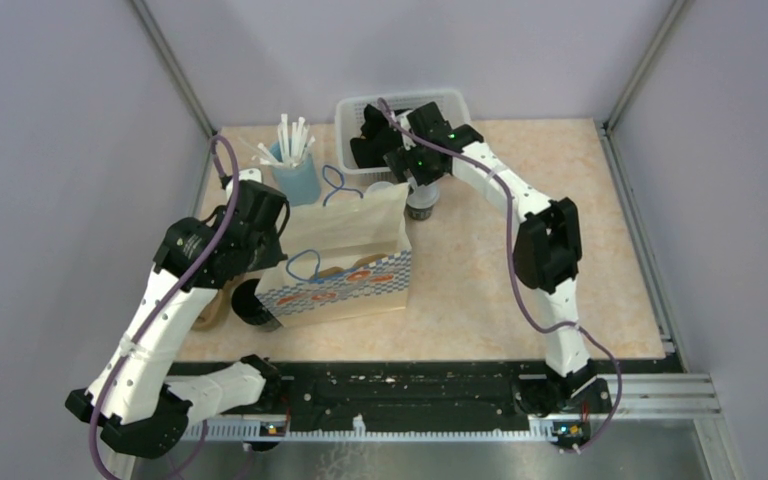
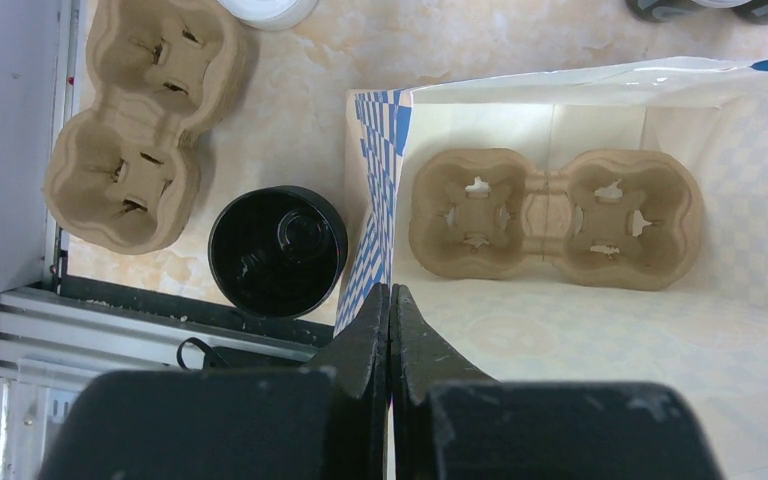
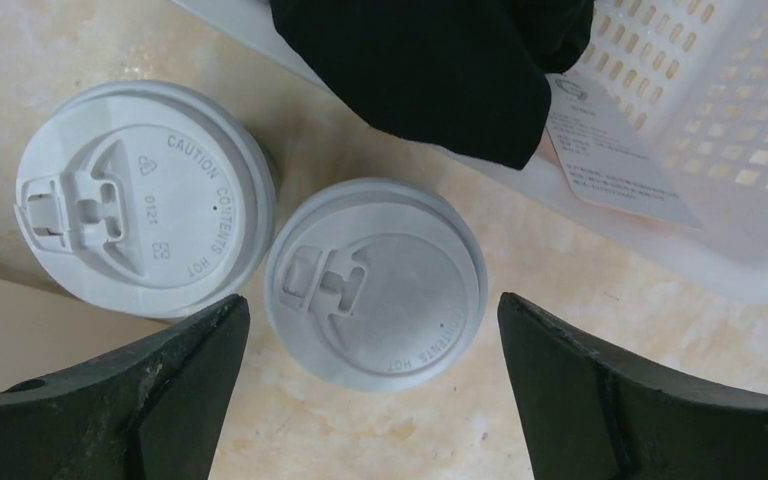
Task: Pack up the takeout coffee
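Note:
Two paper cups with pale grey lids stand side by side on the table by the basket: one (image 3: pixel 375 283) (image 1: pixel 421 203) lies between my right fingers, the other (image 3: pixel 145 195) is just to its left. My right gripper (image 3: pixel 370 300) (image 1: pixel 415 180) is open above them, its jaws wide on either side of the first lid. A brown pulp two-cup carrier (image 2: pixel 555 218) lies empty on the floor of the open paper bag (image 2: pixel 600 90) (image 1: pixel 345 255). My left gripper (image 2: pixel 390 290) (image 1: pixel 260 215) is shut on the bag's left rim.
A second pulp carrier (image 2: pixel 145 120) and an all-black cup (image 2: pixel 278 250) sit left of the bag near the table's front edge. A white basket (image 1: pixel 400 105) with a black cloth (image 3: pixel 430 60) stands at the back. A blue cup of straws (image 1: pixel 295 170) stands behind the bag.

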Controlling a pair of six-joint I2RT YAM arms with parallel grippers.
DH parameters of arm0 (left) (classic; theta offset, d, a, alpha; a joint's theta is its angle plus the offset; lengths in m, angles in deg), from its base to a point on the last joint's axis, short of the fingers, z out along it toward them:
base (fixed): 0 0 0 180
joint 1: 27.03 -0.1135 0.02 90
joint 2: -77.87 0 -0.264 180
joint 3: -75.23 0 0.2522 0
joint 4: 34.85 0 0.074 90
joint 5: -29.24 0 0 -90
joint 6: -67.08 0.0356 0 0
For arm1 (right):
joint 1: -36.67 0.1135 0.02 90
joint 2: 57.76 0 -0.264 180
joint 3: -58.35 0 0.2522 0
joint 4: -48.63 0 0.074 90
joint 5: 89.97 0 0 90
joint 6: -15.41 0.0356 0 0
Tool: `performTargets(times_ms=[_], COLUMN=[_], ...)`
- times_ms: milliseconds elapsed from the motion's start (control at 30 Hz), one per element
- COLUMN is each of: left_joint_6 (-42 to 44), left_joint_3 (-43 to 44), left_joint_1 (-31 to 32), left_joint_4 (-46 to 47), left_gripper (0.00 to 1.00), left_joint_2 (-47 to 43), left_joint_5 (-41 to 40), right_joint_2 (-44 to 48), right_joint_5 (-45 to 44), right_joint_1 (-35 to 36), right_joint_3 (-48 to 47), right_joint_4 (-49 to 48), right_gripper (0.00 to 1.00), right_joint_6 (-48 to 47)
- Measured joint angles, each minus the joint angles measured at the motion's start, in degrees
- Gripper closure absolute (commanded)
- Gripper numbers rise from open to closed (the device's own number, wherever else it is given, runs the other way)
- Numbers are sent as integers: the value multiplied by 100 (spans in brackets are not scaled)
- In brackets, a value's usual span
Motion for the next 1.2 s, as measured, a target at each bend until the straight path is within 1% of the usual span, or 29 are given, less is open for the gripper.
performTargets(times_ms=[200,500,667,833,1200], left_joint_6=[28,70,92,109,157], left_joint_3=[0,0,2,0,0], left_joint_1=[0,0,0,0,0], left_joint_4=[0,2,2,9,20], left_gripper=[100,100,100,100,100], left_joint_2=[0,0,0,0,0], left_joint_5=[2,0,0,0,-2], right_joint_2=[-146,-164,-219,-264,-345], right_joint_5=[2,-13,9,20,-68], right_joint_1=[0,0,0,0,4], right_joint_3=[-125,-125,-166,-234,-310], right_joint_4=[90,186,205,219,227], right_gripper=[6,15,17,17,13], right_joint_6=[-2,-44,-42,-39,-42])
